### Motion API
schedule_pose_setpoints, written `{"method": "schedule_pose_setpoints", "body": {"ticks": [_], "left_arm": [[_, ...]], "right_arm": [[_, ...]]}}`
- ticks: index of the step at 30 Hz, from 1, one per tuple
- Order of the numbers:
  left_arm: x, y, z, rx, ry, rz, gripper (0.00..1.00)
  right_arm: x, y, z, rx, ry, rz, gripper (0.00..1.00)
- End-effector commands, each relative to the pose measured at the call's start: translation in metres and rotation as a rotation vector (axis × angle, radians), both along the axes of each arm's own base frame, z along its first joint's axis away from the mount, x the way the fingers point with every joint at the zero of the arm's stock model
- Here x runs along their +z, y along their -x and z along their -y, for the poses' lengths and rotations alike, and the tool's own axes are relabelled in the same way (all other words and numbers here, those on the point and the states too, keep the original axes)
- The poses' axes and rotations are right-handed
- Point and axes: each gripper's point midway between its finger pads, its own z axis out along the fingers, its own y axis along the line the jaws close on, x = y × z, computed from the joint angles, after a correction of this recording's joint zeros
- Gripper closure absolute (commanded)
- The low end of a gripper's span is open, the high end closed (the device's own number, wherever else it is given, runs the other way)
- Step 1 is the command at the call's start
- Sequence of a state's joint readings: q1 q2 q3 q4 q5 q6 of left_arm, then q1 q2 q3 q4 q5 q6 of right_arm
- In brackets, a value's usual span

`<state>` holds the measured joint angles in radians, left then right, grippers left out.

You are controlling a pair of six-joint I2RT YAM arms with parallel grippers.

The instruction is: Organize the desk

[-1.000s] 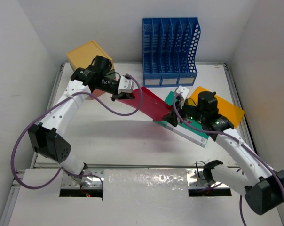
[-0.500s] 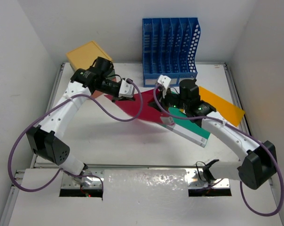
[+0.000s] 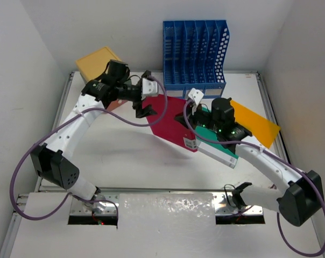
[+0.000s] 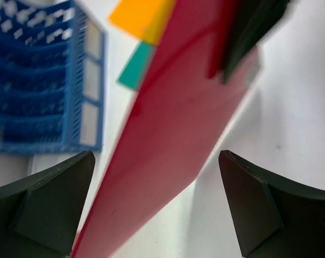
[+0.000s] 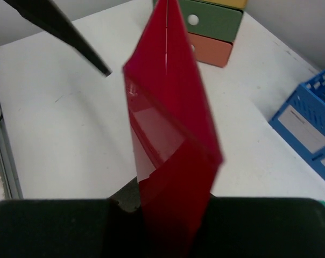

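right fingers (image 5: 55, 228) clamped on one end of the red folder (image 3: 170, 121); in the right wrist view the sheet stands up edge-on out of the grip, leaning slightly
left fingers (image 4: 44, 209) spread wide, folder's other end runs between them with a gap on each side, no grip there
folder sits over the middle of the tabletop (image 3: 119, 156), nearer the far edge; cannot tell if its low corner touches anything
tabletop is white and flat with metal rails on its edges and white walls around it, and lies under both my arms
blue file rack (image 3: 195, 54) upright at the middle of the far edge
drawer box (image 3: 95, 62) at the far left corner
green folder (image 3: 224, 150) and orange folder (image 3: 254, 123) lie flat near the right edge, where my right arm hides how they overlap
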<state>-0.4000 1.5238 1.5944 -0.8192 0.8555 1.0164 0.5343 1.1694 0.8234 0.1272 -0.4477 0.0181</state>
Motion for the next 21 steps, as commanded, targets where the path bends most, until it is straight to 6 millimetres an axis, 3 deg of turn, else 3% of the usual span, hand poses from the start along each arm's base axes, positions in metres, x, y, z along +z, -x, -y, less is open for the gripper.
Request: {"method": "schedule_pose_setpoints", "body": {"ticks": [1,6,14,21], "left_arm": [[0.051,-0.034,-0.002,0.249,0.122,0.060,0.00],[0.083,-0.072,-0.031,0.614,0.188,0.040,0.00],[0.116,-0.083,-0.070,0.911,0.278,0.015,0.00],[0.136,-0.089,-0.132,1.260,0.377,0.056,0.00]], "right_arm": [[0.020,-0.009,0.010,-0.097,-0.047,0.023,1.00],[0.009,-0.011,0.029,-0.207,-0.026,-0.005,1.00],[0.017,-0.009,0.057,-0.339,0.017,-0.030,1.00],[0.036,-0.005,0.080,-0.424,0.020,-0.022,1.00]]}}
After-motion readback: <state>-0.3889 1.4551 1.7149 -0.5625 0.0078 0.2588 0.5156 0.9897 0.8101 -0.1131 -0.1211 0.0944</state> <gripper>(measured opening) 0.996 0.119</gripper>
